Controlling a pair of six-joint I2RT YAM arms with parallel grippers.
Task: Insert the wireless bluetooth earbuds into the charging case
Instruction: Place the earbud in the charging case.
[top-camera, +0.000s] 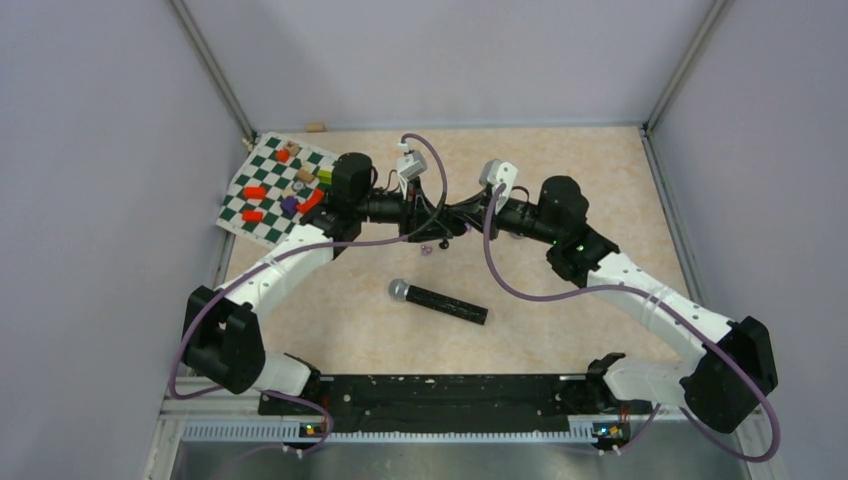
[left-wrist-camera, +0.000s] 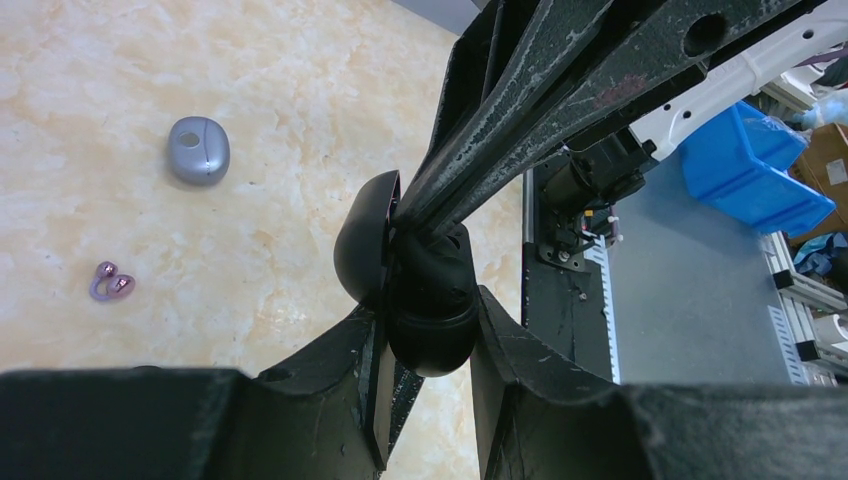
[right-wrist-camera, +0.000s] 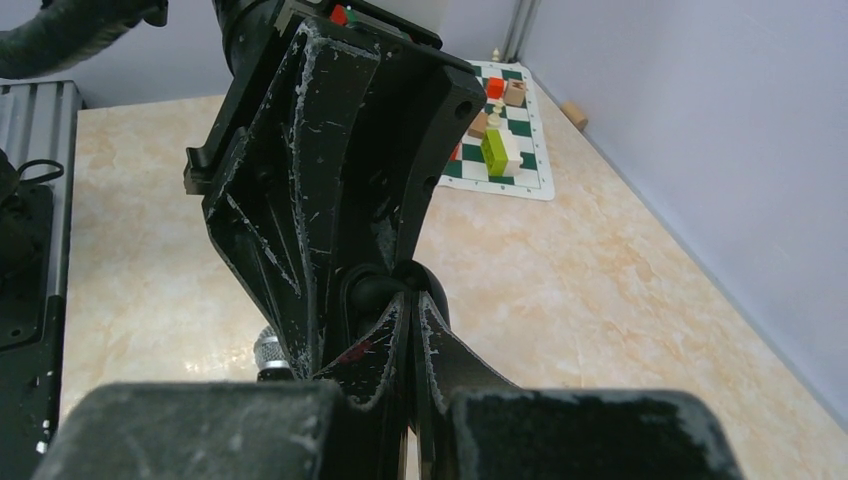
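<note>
My left gripper (left-wrist-camera: 432, 305) is shut on the black charging case (left-wrist-camera: 430, 325), which hangs above the table with its lid (left-wrist-camera: 362, 240) swung open. My right gripper (right-wrist-camera: 412, 297) is shut, and its paired fingertips (left-wrist-camera: 440, 195) rest against the case's opening; nothing shows between them. From above, both grippers meet mid-table: the left gripper (top-camera: 425, 215) and the right gripper (top-camera: 457, 215). A purple earbud (left-wrist-camera: 110, 283) lies on the table left of the case, and from above the purple earbud (top-camera: 427, 248) sits just below the grippers. The inside of the case is hidden.
A closed grey case (left-wrist-camera: 198, 150) lies on the table beyond the purple earbud. A black microphone (top-camera: 440, 300) lies in front of the grippers. A green checkered board (top-camera: 280, 190) with coloured blocks sits at the far left. Walls enclose the table.
</note>
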